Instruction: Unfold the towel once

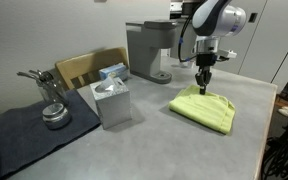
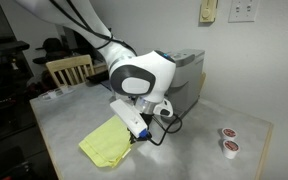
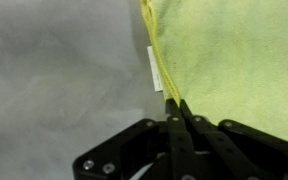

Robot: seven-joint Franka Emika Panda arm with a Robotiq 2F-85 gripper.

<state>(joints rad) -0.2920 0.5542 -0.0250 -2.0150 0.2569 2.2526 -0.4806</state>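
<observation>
Lime towel (image 1: pixel 206 110): thin, folded, lying flat on grey table (image 1: pixel 154 145); white tag (image 3: pixel 151 58) at hem; edge apparently pinched by hand (image 3: pixel 174 104).

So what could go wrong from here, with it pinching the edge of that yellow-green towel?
The gripper is shut on only the very edge of the towel, so the cloth might slip free when lifted. I cannot tell how many layers it pinches; if it has them all, the whole towel could rise instead of unfolding.
</observation>
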